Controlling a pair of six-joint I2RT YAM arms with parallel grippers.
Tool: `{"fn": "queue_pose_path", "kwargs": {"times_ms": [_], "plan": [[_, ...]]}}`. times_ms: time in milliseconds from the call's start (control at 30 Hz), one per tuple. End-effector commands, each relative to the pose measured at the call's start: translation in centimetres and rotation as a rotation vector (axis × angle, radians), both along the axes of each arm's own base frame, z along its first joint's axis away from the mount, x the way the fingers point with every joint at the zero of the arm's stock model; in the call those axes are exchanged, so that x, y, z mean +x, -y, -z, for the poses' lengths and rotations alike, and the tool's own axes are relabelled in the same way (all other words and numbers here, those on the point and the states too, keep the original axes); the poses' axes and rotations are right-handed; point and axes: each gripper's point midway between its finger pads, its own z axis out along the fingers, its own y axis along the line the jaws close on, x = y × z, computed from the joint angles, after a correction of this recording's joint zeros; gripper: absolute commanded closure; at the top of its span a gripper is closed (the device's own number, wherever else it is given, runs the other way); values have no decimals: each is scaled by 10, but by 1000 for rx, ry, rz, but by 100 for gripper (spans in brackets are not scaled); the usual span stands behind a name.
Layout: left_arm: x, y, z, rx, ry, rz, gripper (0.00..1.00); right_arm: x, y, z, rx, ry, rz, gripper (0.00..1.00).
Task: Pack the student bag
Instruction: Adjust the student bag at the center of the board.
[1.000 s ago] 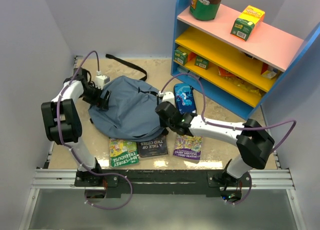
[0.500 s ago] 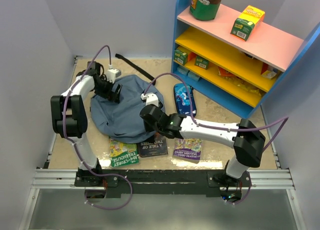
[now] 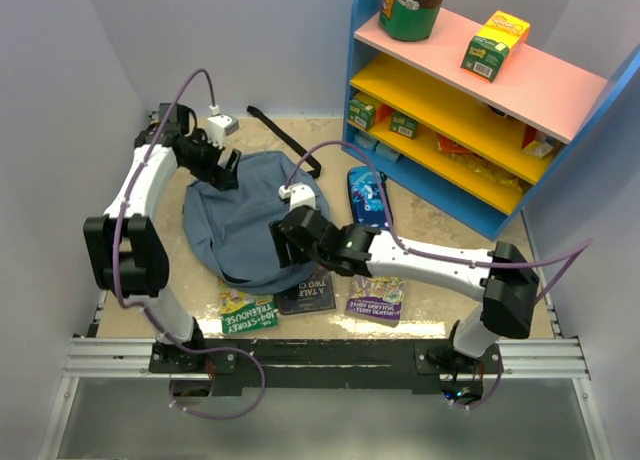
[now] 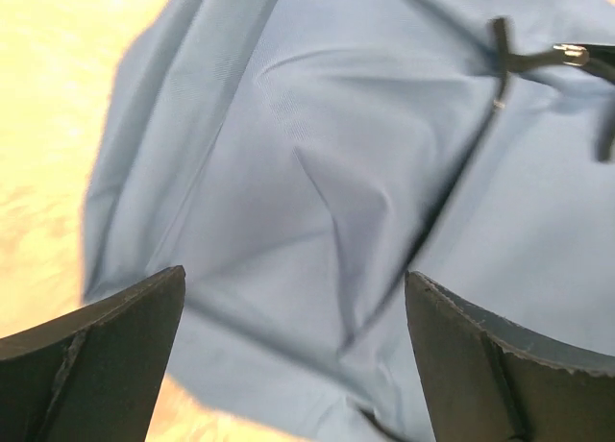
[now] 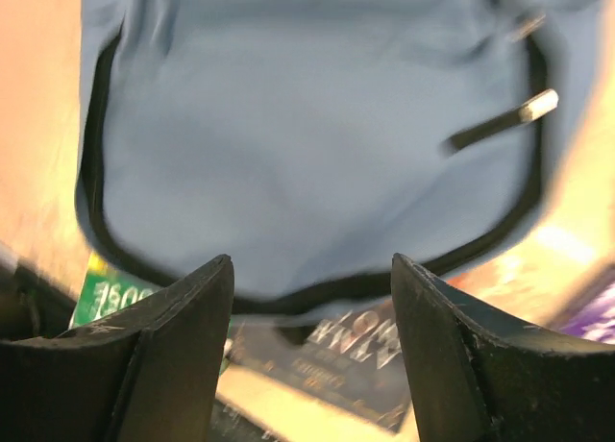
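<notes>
Twice looked for a grip and found none: saw the left tool (image 4: 293, 288) spread wide above the far-left part of the student bag (image 3: 245, 220), and the right tool (image 5: 312, 269) likewise parted over its near edge, with nothing between the fingers of either.

Located the bag left of centre on the desk (image 3: 440, 230), lying flat and slumped, its near hem overlapping the tops of the green book (image 3: 247, 305) and the dark book (image 3: 307, 295). Noted a purple book (image 3: 377, 295) and a pencil case (image 3: 368, 198) just to its right.

Judged the bag soft, limp and probably light: likely to fold and sag rather than lift as one piece, and to slide out of a shallow pinch on the smooth panel. Favoured a hold on the black-piped rim, the zipper pull (image 5: 500, 123) or the black strap (image 3: 285, 140), with the second tool keeping the mouth spread.

Read the long axis as running far to near, only a little longer than the width; found the strap trailing off the far end toward the back wall, and the rounded piped end facing the books. Could not tell whether the zipper was open.
</notes>
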Motion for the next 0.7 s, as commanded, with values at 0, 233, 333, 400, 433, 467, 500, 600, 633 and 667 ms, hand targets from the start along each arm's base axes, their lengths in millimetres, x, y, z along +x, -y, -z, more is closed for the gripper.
{"fn": "queue_pose_path", "kwargs": {"times_ms": [0, 233, 333, 400, 433, 467, 500, 600, 633, 667], "plan": [[-45, -5, -26, 5, 40, 44, 0, 66, 33, -55, 45, 132, 113, 31], [-117, 11, 16, -27, -55, 173, 0, 120, 55, -11, -120, 161, 196, 33], [-125, 21, 25, -56, -70, 224, 0, 125, 61, 20, -142, 124, 199, 35], [-123, 28, 26, -68, -63, 235, 0, 123, 65, 31, -141, 104, 202, 38], [-116, 29, 27, -65, -45, 230, 0, 120, 66, 39, -140, 96, 199, 39], [-115, 37, 27, -59, -35, 252, 0, 119, 68, 43, -141, 90, 198, 41], [-111, 39, 27, -62, -31, 242, 0, 117, 69, 46, -144, 86, 198, 43], [-91, 47, 28, -26, 27, 236, 0, 113, 75, 54, -153, 77, 202, 49], [-88, 54, 29, -17, 35, 251, 0, 113, 77, 55, -155, 77, 207, 51], [-84, 54, 30, 6, 44, 250, 0, 112, 77, 54, -150, 76, 206, 55]]}}
